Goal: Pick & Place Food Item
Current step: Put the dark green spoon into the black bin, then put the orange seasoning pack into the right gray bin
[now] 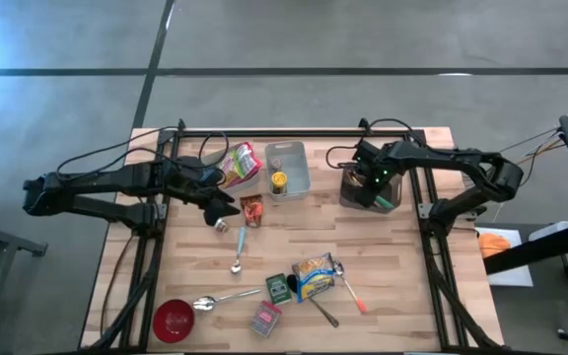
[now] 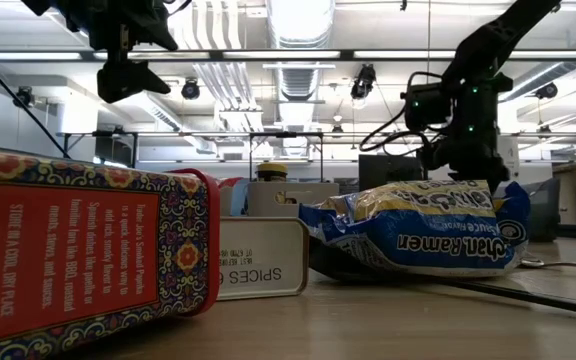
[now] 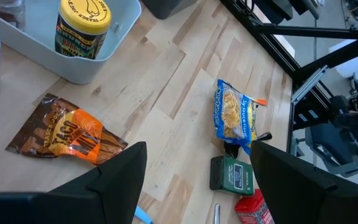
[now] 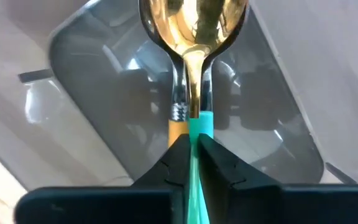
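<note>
My table [image 1: 392, 266] is light wood planks w/ a black frame around it. Far side, middle: a clear bin [image 1: 287, 168] holding a yellow-lidded jar [image 1: 279, 180]; a pink-green snack bag [image 1: 242, 161] sits just left of it, and a dark container [image 1: 368, 189] is off to the right. An orange-brown snack pack [image 1: 252, 209] lies just in front of the bin. Mid-table: a blue-handled spoon [image 1: 239, 251]. Near side: red bowl [image 1: 174, 319], a plain metal spoon [image 1: 220, 298] beside it, a red tin [image 1: 266, 317], a green tin [image 1: 279, 287], then a ramen packet [image 1: 314, 276] near the green tin, w/ an orange-handled spoon [image 1: 348, 286] on its right.
</note>
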`<action>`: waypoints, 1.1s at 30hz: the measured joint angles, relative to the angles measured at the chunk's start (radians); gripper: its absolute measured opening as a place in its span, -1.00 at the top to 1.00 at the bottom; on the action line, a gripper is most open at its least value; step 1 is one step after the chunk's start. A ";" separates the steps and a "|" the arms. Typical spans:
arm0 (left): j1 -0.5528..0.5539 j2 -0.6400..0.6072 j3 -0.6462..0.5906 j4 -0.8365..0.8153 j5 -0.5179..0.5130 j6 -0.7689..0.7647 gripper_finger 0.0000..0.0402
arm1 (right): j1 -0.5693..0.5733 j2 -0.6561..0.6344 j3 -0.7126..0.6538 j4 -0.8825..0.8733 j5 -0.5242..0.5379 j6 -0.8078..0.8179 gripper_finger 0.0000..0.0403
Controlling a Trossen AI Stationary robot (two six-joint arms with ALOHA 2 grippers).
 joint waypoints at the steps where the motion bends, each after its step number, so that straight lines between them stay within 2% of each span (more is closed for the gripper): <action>1: 0.000 0.000 0.000 0.000 0.000 0.000 -0.45 | 0.000 0.000 0.000 -0.002 0.000 0.007 0.80; 9: 0.000 0.000 0.000 0.000 0.000 -0.007 -0.45 | 0.000 0.000 0.000 -0.009 -0.035 0.037 0.19; 14: 0.000 0.000 0.000 0.000 0.000 -0.008 -0.45 | 0.000 0.000 0.000 -0.012 -0.036 0.045 -0.03; 23: 0.000 0.000 0.000 0.000 0.000 -0.010 -0.45 | 0.016 -0.030 0.000 -0.027 -0.035 0.099 -0.10; 28: 0.000 0.000 0.000 0.000 0.000 -0.010 -0.45 | 0.062 -0.137 0.000 -0.029 -0.011 0.173 -0.10; 33: 0.000 0.000 0.000 0.000 0.000 -0.010 -0.45 | 0.141 -0.267 0.011 -0.030 -0.008 0.348 -0.10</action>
